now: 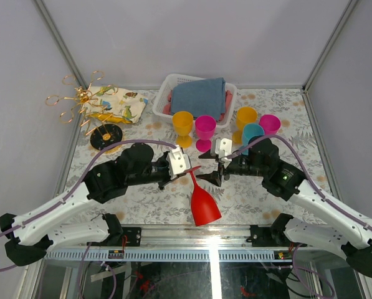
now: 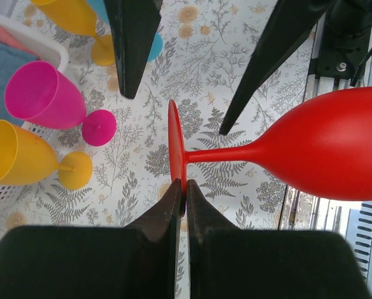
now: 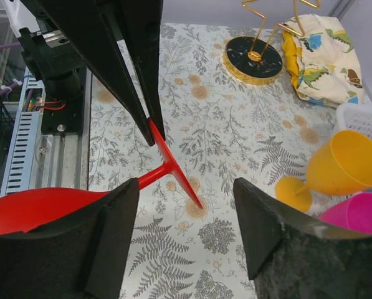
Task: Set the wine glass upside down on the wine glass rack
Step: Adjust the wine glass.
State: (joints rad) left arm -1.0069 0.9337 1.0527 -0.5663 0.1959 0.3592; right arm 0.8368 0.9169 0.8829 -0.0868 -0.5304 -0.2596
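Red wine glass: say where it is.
Top view: the red wine glass is centre, near edge, nearer than the middle pink glass, foot pinched by the left gripper.

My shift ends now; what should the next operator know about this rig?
Left end effector: shut on the foot of the red wine glass, which is held sideways, bowl toward the near edge of the table.
Right end effector: open, straddling the foot, not gripping.
Wine glass rack: far left, no glass on it.
Done: glass lifted. Left: invert it, hang it on the rack.
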